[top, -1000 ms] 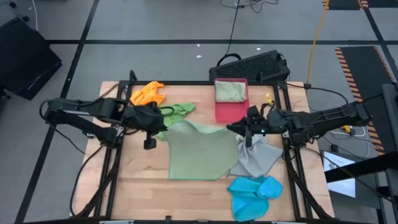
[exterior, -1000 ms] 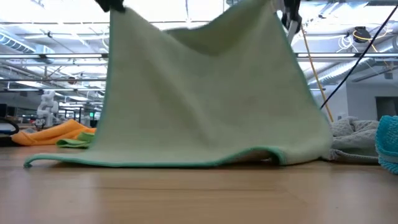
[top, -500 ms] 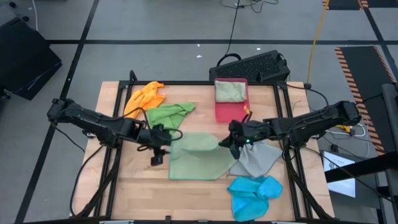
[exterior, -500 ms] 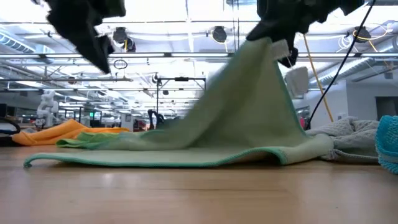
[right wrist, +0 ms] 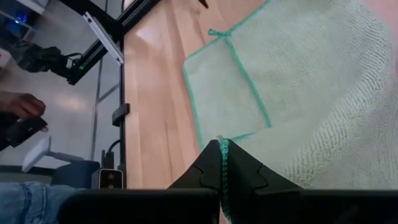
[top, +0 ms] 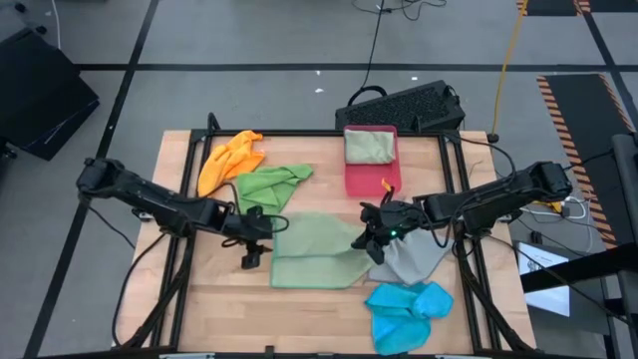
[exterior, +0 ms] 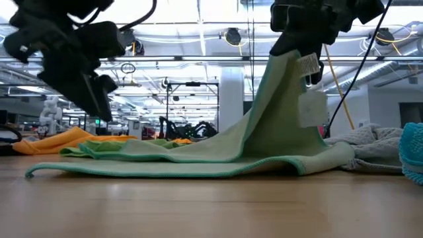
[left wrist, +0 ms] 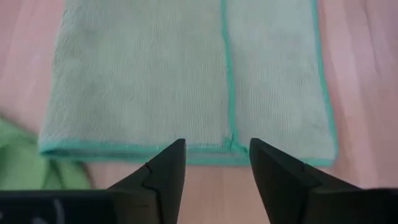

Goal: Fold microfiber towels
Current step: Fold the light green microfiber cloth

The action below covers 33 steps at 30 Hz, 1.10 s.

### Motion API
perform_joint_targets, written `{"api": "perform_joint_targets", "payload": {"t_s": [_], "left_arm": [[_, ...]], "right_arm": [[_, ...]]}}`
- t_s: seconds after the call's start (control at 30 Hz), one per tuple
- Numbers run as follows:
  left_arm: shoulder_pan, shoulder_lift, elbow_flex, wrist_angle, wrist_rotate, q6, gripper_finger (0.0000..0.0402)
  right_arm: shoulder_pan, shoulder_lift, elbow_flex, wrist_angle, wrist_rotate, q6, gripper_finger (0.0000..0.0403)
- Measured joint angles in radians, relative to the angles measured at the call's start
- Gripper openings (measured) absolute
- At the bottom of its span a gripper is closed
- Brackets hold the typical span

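Note:
A pale sage towel [top: 317, 249] lies mid-table, partly folded over itself. Its left part lies flat on the table. Its right corner rises to my right gripper [top: 371, 237], which is shut on it; a white label [exterior: 310, 109] hangs there. My left gripper [top: 261, 231] hangs open just off the towel's left edge [left wrist: 186, 149], low over the wood, touching nothing. The orange towel [top: 231, 155] and bright green towel [top: 267, 182] lie crumpled at the far left. The grey towel [top: 414, 254] and blue towel [top: 407, 307] lie at the near right. My right gripper pinches the sage towel's teal-hemmed edge [right wrist: 222, 149] between its two shut fingers. The fingers come slanting down from the table's right side. That corner is held above the table, and the cloth [exterior: 277, 112] slopes down from it to the flat part lying on the wood.
A pink-red tray [top: 371, 178] at the far middle holds a folded sage cloth [top: 369, 147]. A black case [top: 404, 105] lies beyond the table's far edge. Bare wood [top: 229, 299] shows along the near left. A person's hand [right wrist: 22, 106] shows off the table.
Both grippers have come down with the sage towel's raised edge. My left gripper has opened and let go, and the towel's left side has fallen over the lower layer. My right gripper has stayed shut, sinking and tipping down, with its corner still raised.

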Motion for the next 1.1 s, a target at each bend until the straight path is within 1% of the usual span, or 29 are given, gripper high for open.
{"api": "perform_joint_targets", "payload": {"t_s": [0.17,0.23,0.37,0.57,0.73,0.87,0.97,1.1], "left_arm": [[-0.068,0.044,-0.068,0.177,-0.091,0.074,0.0173],[-0.094,0.072,-0.083,0.227,-0.106,0.116,0.0173],[-0.130,0.150,-0.086,0.256,-0.120,0.142,0.0173],[-0.148,0.239,-0.086,0.314,-0.143,0.136,0.0172],[-0.149,0.250,-0.086,0.338,-0.183,0.129,0.0172],[-0.149,0.250,-0.086,0.326,-0.192,0.126,0.0172],[-0.148,0.249,-0.086,0.317,-0.227,0.090,0.0172],[-0.148,0.210,-0.085,0.316,-0.265,0.031,0.0172]], "right_arm": [[0.000,-0.001,0.000,0.005,0.004,0.027,0.0000],[0.000,-0.001,0.000,0.005,0.005,0.033,0.0000],[0.000,-0.001,0.000,0.005,0.009,0.034,0.0000],[0.000,-0.001,0.000,0.005,0.054,0.052,0.0000],[0.000,-0.001,0.000,0.005,0.053,0.056,0.0000],[0.000,-0.001,0.000,0.005,0.052,0.059,0.0000],[0.000,-0.001,0.000,0.005,0.052,0.060,0.0000],[0.000,-0.001,0.000,0.005,0.052,0.075,0.0000]]}}
